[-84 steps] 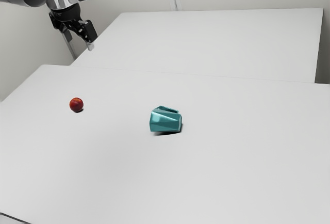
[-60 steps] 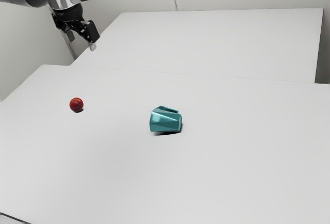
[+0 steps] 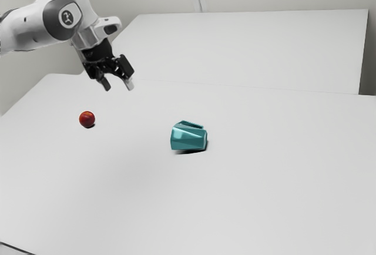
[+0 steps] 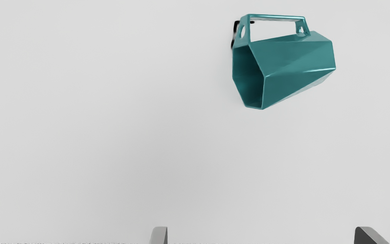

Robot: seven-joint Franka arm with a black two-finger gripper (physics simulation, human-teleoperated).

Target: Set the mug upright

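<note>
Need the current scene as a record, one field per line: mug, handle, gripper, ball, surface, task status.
mug: teal, faceted, lying on its side
handle: on the mug's side, not gripped
gripper: open, raised above the table
ball: red, toward the exterior view's left from the mug
table: white
task status: mug not upright

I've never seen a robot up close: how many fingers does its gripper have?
2: one finger hangs toward the exterior view's left, the other finger toward the exterior view's right, with open space between them.
</note>
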